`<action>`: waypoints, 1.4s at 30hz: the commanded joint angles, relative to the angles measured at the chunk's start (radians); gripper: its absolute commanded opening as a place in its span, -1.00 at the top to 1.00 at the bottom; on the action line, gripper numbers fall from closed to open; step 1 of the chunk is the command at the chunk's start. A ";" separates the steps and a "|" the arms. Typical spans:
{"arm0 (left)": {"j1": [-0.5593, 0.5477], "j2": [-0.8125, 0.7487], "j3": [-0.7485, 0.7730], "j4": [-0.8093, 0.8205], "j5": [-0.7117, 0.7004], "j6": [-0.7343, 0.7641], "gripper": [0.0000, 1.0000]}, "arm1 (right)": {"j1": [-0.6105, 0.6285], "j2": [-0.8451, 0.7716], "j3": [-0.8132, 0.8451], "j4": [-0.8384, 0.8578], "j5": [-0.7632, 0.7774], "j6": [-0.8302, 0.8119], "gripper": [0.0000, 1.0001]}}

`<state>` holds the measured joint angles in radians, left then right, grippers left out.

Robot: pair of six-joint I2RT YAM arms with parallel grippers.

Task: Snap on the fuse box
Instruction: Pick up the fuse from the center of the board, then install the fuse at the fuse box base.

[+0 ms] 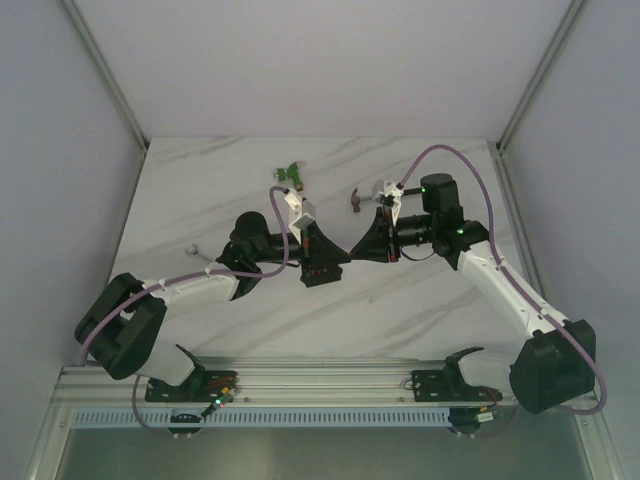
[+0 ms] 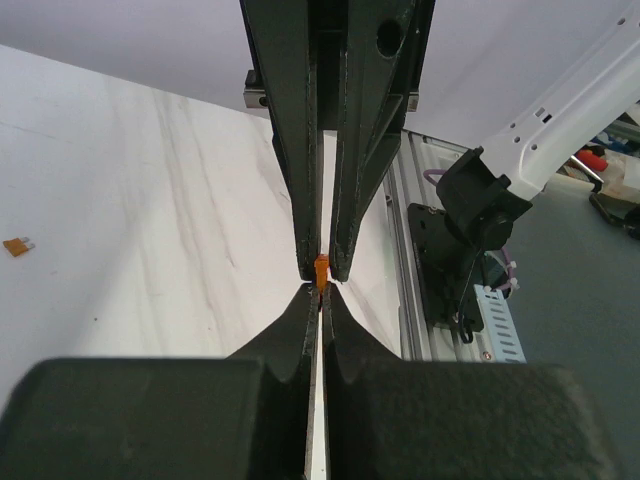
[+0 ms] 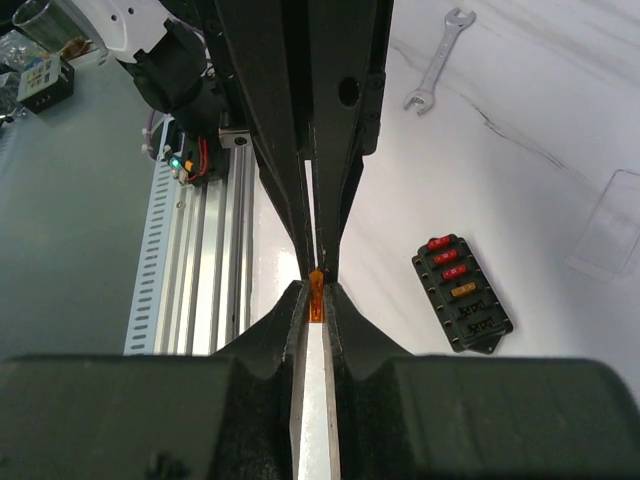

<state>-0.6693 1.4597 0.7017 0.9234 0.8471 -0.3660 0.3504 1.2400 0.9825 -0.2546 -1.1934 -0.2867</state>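
White marble table (image 1: 200,180) is carrying everything. Both arms are reaching in over its middle, and their tips are meeting nose to nose.

Left gripper (image 1: 344,257): the fingers are pressing together with only a hairline slit between them, pinching the lower end of a small orange fuse (image 2: 321,270).

Right gripper (image 1: 357,254): it is coming at the same fuse from the opposite side. Its fingers are sitting close on either flank of the orange body with a narrow gap behind. I cannot tell whether they are actually squeezing it or just bracketing it.

Hammer (image 1: 355,200) is lying on the table just beyond the right gripper. Wrench (image 3: 437,62) is lying flat farther out, well apart from the grippers.

Fuse box (image 3: 462,293) is lying flat on the marble, not held by either arm, near the meeting fingertips. In the right wrist view it is sitting off to the right of the fingers. Along its middle, three red fuses and one amber one are sitting in a row.

Clear lid (image 3: 610,225) is resting on the table beside the fuse box, apart from it and partly cut off by the picture edge.

Small green item (image 1: 292,173) is lying near the far side of the table; it is too small to identify.

Loose fuse (image 2: 18,245), orange, is lying alone on the marble, well apart from the grippers.
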 commanded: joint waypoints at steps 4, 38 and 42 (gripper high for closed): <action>-0.003 0.014 -0.012 0.044 0.024 0.001 1.00 | -0.004 -0.004 0.040 -0.016 -0.054 -0.032 0.97; 0.092 0.163 -0.239 0.029 -0.413 0.218 -0.77 | 0.268 0.267 0.091 0.072 0.884 0.398 1.00; 0.085 0.173 -0.241 -0.016 -0.386 0.231 -0.72 | 0.286 0.293 0.100 0.070 0.931 0.432 1.00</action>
<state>-0.5819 1.6207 0.4412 0.8944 0.3882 -0.1478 0.6197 1.5116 1.0367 -0.2085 -0.3428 0.0875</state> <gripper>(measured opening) 0.872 0.120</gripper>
